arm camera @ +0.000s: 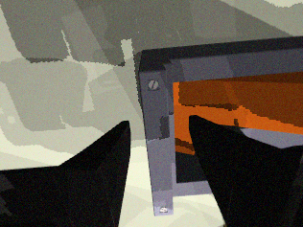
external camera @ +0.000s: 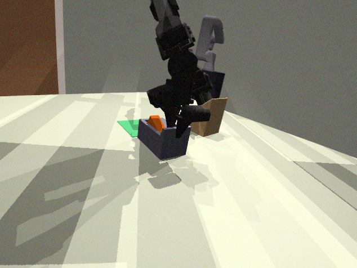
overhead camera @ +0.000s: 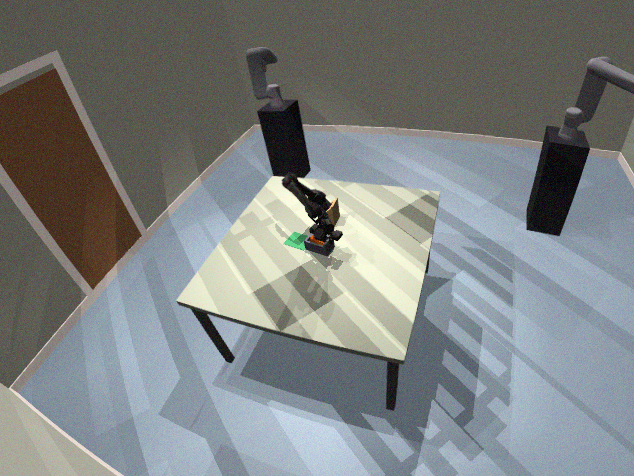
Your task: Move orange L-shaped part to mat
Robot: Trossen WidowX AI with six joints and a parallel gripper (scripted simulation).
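One arm, jaws point(external camera: 176, 126) part-open and gripping nothing, straddling the near wall of the one grey tray point(external camera: 163, 141) mid-bench. One orange L-part point(external camera: 156, 122) sits tilted in its pocket, far end raised. One green mat point(external camera: 129, 125) touches the tray; one tan block point(external camera: 212, 116) sits toward the bench's back edge.

A single robot arm point(external camera: 177, 72), matte black nearly all over, built from chunky, blocky segments joined by rounded housings. High up, toward twelve o'clock in the exterior view, one link is dark grey with ridged black fittings. A short black cylinder juts from the wrist toward three o'clock. The claw point(arm camera: 158, 143) ends in two broad black fingers that taper to blunt, wedge-like points. No cables, screws or markings can be made out on it.
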